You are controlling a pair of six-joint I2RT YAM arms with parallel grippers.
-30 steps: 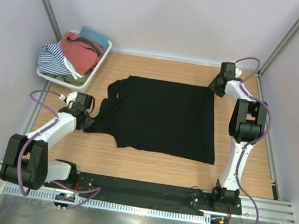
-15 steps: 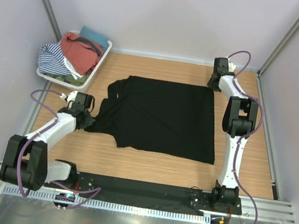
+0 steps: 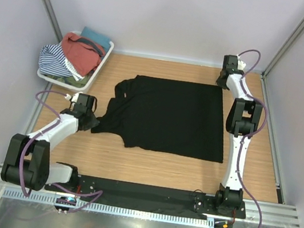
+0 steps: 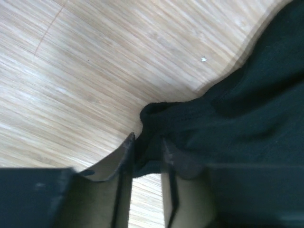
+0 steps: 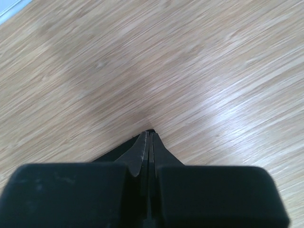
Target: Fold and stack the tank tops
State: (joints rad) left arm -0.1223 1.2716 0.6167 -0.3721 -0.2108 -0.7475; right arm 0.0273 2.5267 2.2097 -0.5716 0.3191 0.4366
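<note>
The black tank top [image 3: 171, 117] lies spread flat on the wooden table, straps to the left. My left gripper [image 3: 94, 122] is partly open at its near-left strap end, and the bunched black cloth [image 4: 190, 128] sits between the fingers [image 4: 124, 156] in the left wrist view. My right gripper [image 3: 224, 86] is shut on the top's far-right corner [image 5: 149, 131], just above the wood. The rust-red tank top [image 3: 81, 52] lies in the white basket [image 3: 99, 65] at the far left.
The basket also holds a blue-and-white striped garment [image 3: 55, 59] and a teal one [image 3: 95, 36]. White walls close in the left, far and right sides. A black rail [image 3: 145, 193] runs along the table's near edge.
The left gripper moved slightly right and the right one toward the far side with the black top, pulling it flatter; its right edge now sits nearer the right side and the far edge is straighter.
</note>
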